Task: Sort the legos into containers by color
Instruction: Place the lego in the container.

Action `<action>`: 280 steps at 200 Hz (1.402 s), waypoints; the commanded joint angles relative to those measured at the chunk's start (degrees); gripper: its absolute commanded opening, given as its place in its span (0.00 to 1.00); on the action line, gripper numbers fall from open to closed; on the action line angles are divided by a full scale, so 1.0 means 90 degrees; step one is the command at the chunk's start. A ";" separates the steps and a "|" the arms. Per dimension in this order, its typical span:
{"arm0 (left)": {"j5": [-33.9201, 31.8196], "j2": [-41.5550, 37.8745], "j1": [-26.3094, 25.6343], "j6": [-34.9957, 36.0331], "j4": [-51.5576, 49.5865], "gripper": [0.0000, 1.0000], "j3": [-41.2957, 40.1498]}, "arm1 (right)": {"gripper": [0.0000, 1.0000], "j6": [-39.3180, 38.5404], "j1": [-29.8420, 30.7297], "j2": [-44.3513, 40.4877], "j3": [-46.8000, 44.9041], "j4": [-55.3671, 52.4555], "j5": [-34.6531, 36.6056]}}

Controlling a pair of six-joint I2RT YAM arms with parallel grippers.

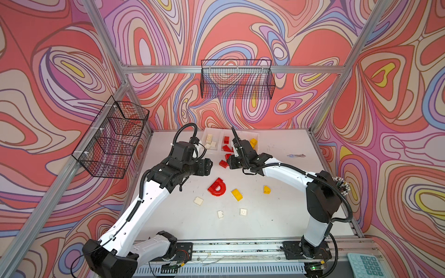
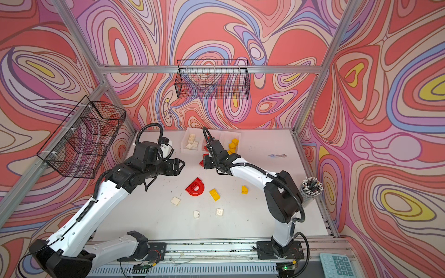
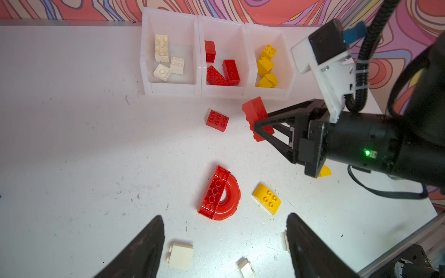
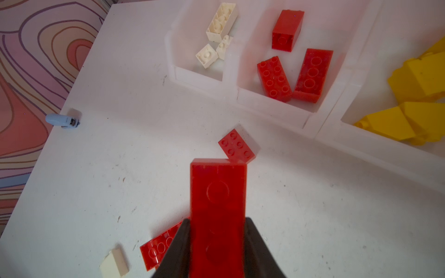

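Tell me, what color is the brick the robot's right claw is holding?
Red. The right gripper is shut on the brick; the right wrist view shows it best.

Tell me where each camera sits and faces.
Top views: high behind the robot, looking down on the table; left arm, right arm show.
Left wrist: above the table, facing the bins; open left tool, right tool show.
Right wrist: near the bins, facing them; right tool grips a red brick.
Shared by wrist views: the loose red brick.

My right arm (image 1: 243, 151) hides much of the middle container (image 1: 227, 133) in the top right view; held red brick (image 4: 218, 204) looks blurry, cropped.
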 commanded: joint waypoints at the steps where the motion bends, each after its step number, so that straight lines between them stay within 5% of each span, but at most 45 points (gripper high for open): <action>1: -0.0111 -0.0162 -0.0025 0.0122 -0.0100 0.80 -0.0013 | 0.29 -0.0009 -0.0229 0.0370 0.0455 0.0222 -0.0450; 76: -0.0198 -0.0195 -0.0048 0.0132 -0.0088 0.87 -0.0034 | 0.29 -0.0103 -0.0827 0.1554 0.1668 0.0634 -0.0586; 102: -0.0192 -0.0185 -0.0053 0.0132 -0.0096 1.00 -0.0034 | 0.29 -0.0134 -0.0950 0.1991 0.2214 0.0530 -0.0646; 156: -0.0256 -0.0179 -0.0048 0.0162 -0.0121 1.00 -0.0045 | 0.30 -0.0129 -0.1169 0.2535 0.2893 0.0494 -0.0565; 189: -0.0439 -0.0155 -0.0050 0.0152 -0.0113 1.00 -0.0063 | 0.37 -0.0145 -0.1233 0.2825 0.3276 0.0448 -0.0521; 238: -0.0428 -0.0159 -0.0048 0.0171 -0.0055 1.00 -0.0121 | 0.62 -0.0265 -0.1270 0.3112 0.3820 0.0242 -0.0390; 280: -0.0247 -0.0119 -0.0049 0.0220 -0.0020 1.00 -0.0151 | 0.67 -0.0392 -0.1266 0.2998 0.3818 0.0181 -0.0349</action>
